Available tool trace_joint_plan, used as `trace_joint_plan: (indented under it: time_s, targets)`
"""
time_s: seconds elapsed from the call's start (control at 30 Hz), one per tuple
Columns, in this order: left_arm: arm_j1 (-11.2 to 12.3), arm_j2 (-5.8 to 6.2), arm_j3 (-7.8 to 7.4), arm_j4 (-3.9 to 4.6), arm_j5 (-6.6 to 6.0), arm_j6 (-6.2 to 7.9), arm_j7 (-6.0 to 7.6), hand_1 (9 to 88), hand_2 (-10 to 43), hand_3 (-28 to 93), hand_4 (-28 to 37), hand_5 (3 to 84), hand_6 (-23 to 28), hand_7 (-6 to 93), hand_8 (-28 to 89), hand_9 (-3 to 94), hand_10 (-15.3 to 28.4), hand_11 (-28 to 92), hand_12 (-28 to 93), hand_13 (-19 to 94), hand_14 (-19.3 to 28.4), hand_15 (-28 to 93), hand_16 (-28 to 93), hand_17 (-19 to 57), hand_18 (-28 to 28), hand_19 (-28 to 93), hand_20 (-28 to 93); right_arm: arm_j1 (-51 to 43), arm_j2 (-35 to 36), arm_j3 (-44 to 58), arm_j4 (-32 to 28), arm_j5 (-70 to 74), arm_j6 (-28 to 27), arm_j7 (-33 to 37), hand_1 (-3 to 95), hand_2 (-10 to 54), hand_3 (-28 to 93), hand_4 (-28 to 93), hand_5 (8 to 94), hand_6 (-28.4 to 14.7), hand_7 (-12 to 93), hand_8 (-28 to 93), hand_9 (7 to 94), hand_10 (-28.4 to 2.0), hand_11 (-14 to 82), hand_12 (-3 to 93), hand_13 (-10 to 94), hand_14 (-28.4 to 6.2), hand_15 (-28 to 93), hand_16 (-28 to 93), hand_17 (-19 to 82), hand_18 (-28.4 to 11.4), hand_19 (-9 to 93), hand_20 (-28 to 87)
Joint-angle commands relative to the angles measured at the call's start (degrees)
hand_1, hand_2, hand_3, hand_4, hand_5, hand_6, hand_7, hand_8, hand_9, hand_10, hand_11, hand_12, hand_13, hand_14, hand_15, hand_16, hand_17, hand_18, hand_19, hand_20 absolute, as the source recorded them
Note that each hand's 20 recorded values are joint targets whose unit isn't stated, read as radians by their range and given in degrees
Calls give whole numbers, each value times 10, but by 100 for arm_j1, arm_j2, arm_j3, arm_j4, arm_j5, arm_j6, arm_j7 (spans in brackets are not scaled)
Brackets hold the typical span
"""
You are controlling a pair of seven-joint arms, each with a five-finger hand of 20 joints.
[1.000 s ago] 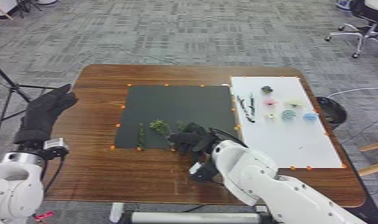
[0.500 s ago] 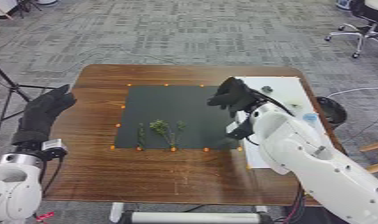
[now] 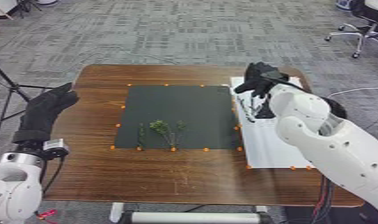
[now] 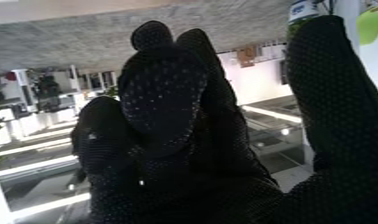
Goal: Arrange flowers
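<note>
1. Over the far part of the white sheet [image 3: 272, 150], in the head view: the right hand [image 3: 259, 75], on the right side of the table [image 3: 114, 172], fingers directed toward the edge of the black mat [image 3: 168, 100], no sprig visible in its grasp
2. Just robotward of those fingertips, along the strip of white sheet beside the black mat: thin dark stems [image 3: 247, 107], laid with their long axis running away from the robot, a little slanted
3. Likely hinge of the coming move, if aimed at these stems: a short shift back toward the robot and then down, best closed across their length rather than along it; choice of next piece impossible to tell from here
4. On the near half of the black mat: a bushy sprig [image 3: 159, 126] and a leafy sprig [image 3: 179, 127], feet close together and tops spread apart, with a slender sprig [image 3: 140, 136] just to their left, roughly upright to the mat's near edge; by judgement, an arrangement only partly built
5. Well apart, beyond the mat's left edge: the left hand [image 3: 49, 102], fingers extended and held close, thumb apart, nothing carried; much farther from the dark stems than the right hand
6. Up close in the right wrist view: relaxed, slightly bent fingers [image 4: 168, 100], with the thumb [image 4: 323, 85] standing wide of them, nothing pinched between
</note>
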Motion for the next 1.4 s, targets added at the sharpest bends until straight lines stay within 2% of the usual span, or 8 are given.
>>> trace_joint_plan:
  time_s: [0.03,0.1,0.33,0.63,0.83,0.9,1.0,1.4]
  targets:
    - [132,-200,79,-146,48,25,158,186,-10,734,-283,428,20,99,-67,438,131,160,120,371,166,152,23,21,120,54,151,-263,-281,-27,386,-434,-338,60,328,-95,565,-85,591,-66,213,-34,670,-181,188,258,874,-54,516,340,583,-142,929,417]
    - [132,-226,111,-153,128,29,186,189,-12,734,-283,428,20,102,-68,438,131,160,119,370,166,154,22,21,120,54,152,-259,-358,-68,493,-521,-420,33,324,-95,559,-84,583,-67,206,-30,663,-184,182,259,875,-55,517,339,584,-142,929,418]
    - [245,-316,111,-280,87,27,265,191,-14,735,-283,430,21,101,-69,440,131,161,119,371,167,156,22,21,120,54,152,-294,-588,-118,801,-700,-569,6,324,-95,552,-81,560,-71,193,-22,651,-188,174,260,880,-54,519,335,590,-139,931,419]
    - [278,-382,143,-297,23,17,259,194,-16,733,-283,430,20,101,-69,440,132,161,119,371,167,155,20,22,120,54,151,-489,-746,71,950,-406,-776,238,367,-95,568,-81,553,-75,200,-16,642,-190,171,261,883,-50,523,335,598,-132,932,418]
    - [328,-423,105,-316,-44,-10,252,193,-17,735,-283,430,19,101,-69,440,132,161,119,371,167,155,21,22,120,54,151,-643,-793,106,1073,-447,-550,314,499,-95,609,-117,545,-68,295,-17,654,-175,224,273,893,-35,539,333,615,-118,932,438]
    - [317,-433,112,-314,-52,-10,243,193,-17,735,-283,430,19,101,-68,439,132,161,119,371,167,155,21,21,120,54,151,-666,-775,92,1107,-476,-480,294,561,-95,583,-126,535,-61,299,157,673,-157,189,359,898,-30,542,336,620,-115,932,445]
    - [300,-430,119,-307,-74,-30,223,193,-17,734,-283,430,19,101,-69,440,132,160,119,370,167,155,21,22,119,54,151,-711,-763,108,1139,-520,-346,217,647,-95,516,-104,534,-45,335,238,726,-126,123,468,903,-23,552,339,629,-109,932,460]
    - [203,-354,85,-300,-132,-63,152,196,-15,730,-283,428,19,99,-68,438,132,159,119,368,167,154,21,21,120,55,151,-593,-541,185,811,165,1000,-42,664,-95,512,-60,705,-35,293,227,883,-100,243,461,937,-2,552,311,700,-72,908,429]
